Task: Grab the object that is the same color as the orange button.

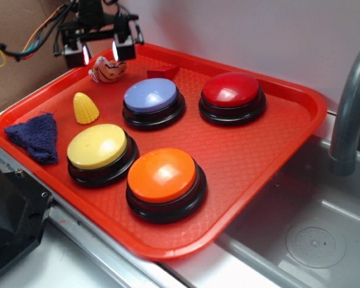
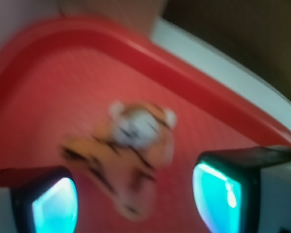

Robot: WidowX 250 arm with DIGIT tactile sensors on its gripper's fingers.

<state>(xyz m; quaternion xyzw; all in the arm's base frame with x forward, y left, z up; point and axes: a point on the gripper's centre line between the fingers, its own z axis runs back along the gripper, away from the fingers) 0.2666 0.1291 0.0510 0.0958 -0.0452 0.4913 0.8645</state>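
Gripper spread wide over tiger figure, upper left; only exterior shows orange button; wrist blurred.

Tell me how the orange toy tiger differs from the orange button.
The tiger is far smaller than the orange button. The tiger has black stripes and white patches; the button is plain. The tiger lies at the tray's far edge under the claw; the button sits near. Both are orange.

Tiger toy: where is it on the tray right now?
In the exterior view the tiger toy lies at the tray's far left corner, directly under the open gripper, left of the small red wedge and behind the yellow corn piece.
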